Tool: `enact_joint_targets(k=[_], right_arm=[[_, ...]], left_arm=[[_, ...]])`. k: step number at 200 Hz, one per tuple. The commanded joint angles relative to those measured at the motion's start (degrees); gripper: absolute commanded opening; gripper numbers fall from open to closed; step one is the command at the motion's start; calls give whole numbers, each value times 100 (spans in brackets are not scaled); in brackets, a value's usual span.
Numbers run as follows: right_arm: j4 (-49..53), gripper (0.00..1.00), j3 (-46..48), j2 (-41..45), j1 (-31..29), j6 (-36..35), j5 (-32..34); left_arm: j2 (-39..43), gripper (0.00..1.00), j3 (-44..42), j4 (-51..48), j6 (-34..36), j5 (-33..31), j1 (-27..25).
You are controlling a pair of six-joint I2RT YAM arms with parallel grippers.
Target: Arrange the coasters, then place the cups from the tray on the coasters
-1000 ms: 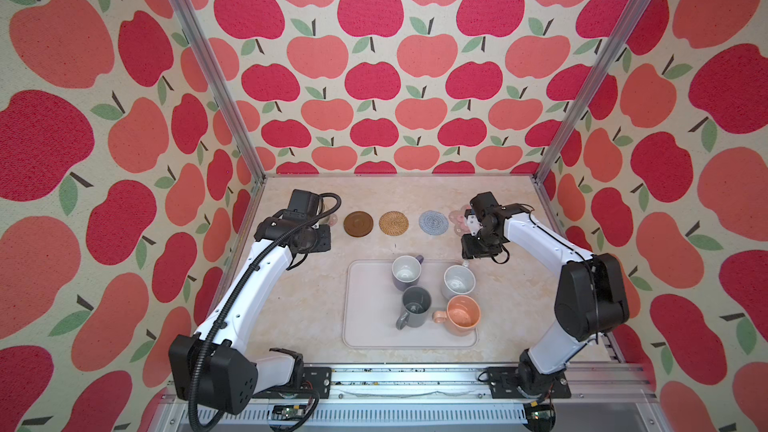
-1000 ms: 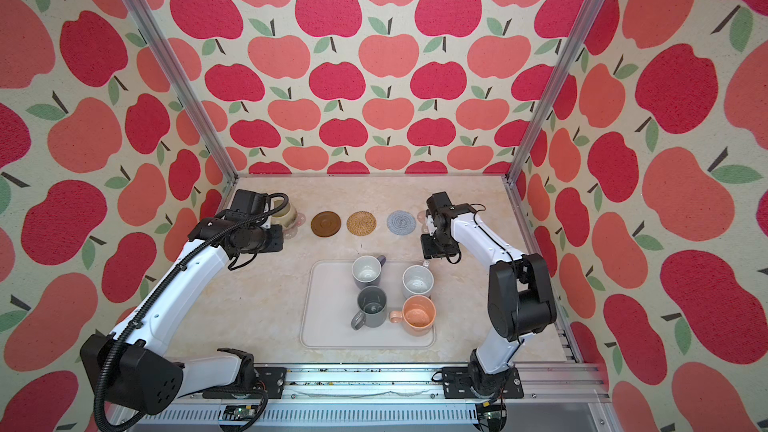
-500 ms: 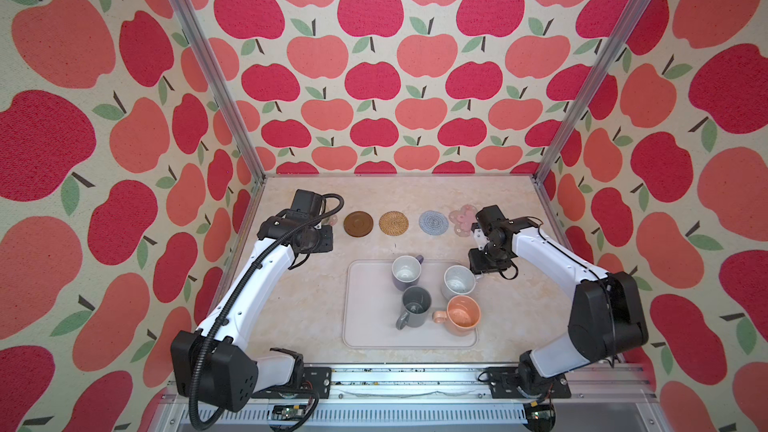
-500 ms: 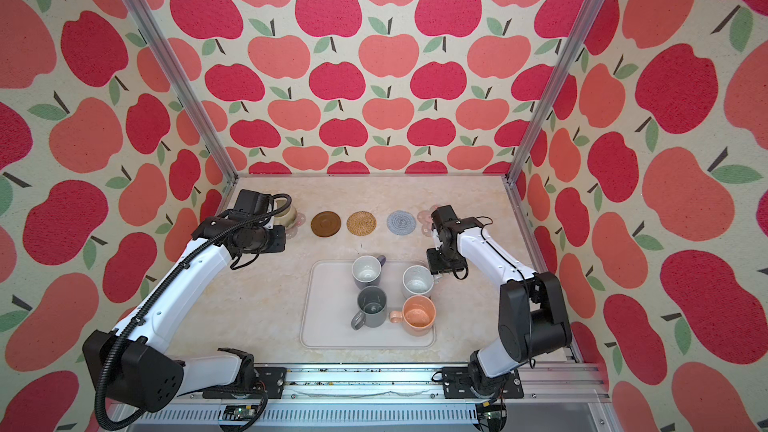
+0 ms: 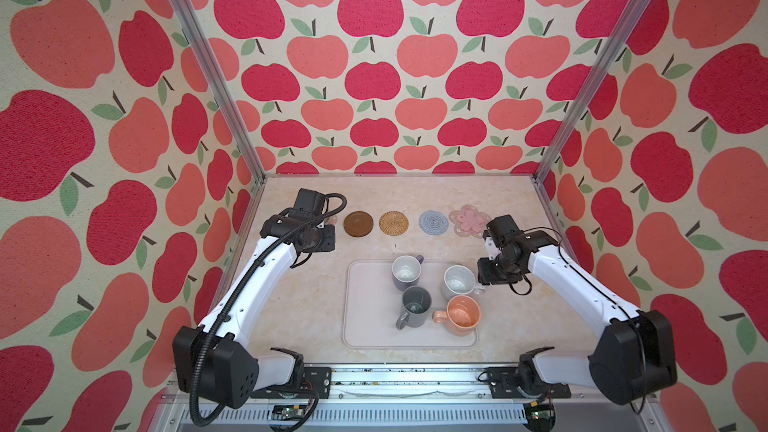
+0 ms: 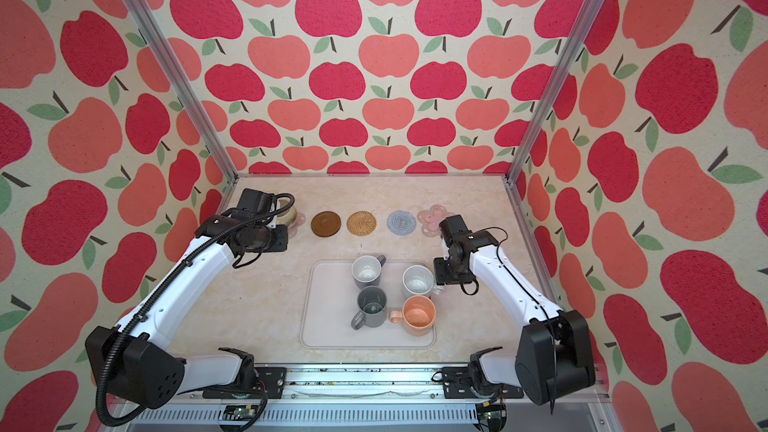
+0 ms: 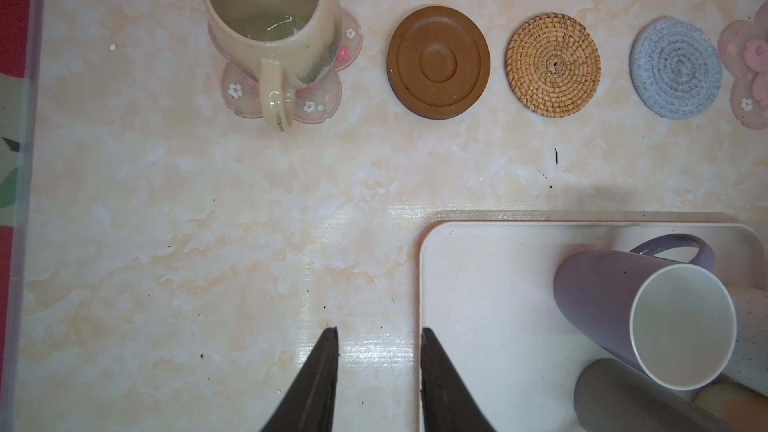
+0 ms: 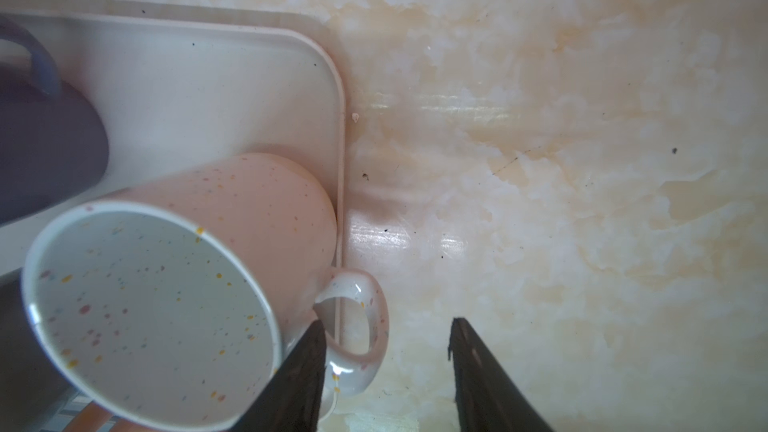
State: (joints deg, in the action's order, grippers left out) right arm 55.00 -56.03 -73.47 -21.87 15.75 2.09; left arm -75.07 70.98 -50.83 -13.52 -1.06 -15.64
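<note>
We should centre our empty, half-open right gripper (image 8: 387, 322) astride the white speckled mug (image 8: 166, 305)'s handle (image 8: 376, 297), overhanging the tray (image 8: 338, 118)'s right edge.

The white left arm (image 5: 266, 280) with black joints stretches from its near base toward the far left, wrist bent downward. The left gripper (image 7: 378, 332) points down, jaws parted. The matching right arm (image 5: 577, 284) angles inward, and the right gripper (image 8: 386, 322) hangs low with its jaws apart.

Beige mug (image 6: 288, 213) and pink flower coaster (image 6: 294, 229) beneath it mostly hidden behind left arm (image 6: 199, 268) in a top view. In left wrist view: second flower coaster (image 7: 748, 72) cut by edge; speckled mug (image 7: 750, 334) mostly behind lavender mug (image 7: 602, 297); grey mug (image 7: 623, 401) cut off.
</note>
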Motion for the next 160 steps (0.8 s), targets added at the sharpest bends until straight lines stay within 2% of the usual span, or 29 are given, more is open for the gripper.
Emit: enact_joint_targets(k=[1,49,62,77,115,134,160], right_arm=[[387,51,205,408,-78,392,53],[598,51,503,1024,-417,713,307],[570,54,518,1168,-693,784,481],[415,57,572,1256,-740,810,553],[379,63,300,527,-736,273,434],[175,62,186,206,-693,7,-92],[129,63,59,-70,-713,-41,-25]], left_arm=[[-42,35,203,-85,165,-87,-18],[-97,35,342,-138,310,-75,-22],[-96,35,371,-151,370,-78,-23],[-86,35,390,-151,420,-104,-20],[26,35,292,-181,482,-116,-18],[105,35,192,-181,499,-164,-18],[159,35,153,-240,499,-215,-18]])
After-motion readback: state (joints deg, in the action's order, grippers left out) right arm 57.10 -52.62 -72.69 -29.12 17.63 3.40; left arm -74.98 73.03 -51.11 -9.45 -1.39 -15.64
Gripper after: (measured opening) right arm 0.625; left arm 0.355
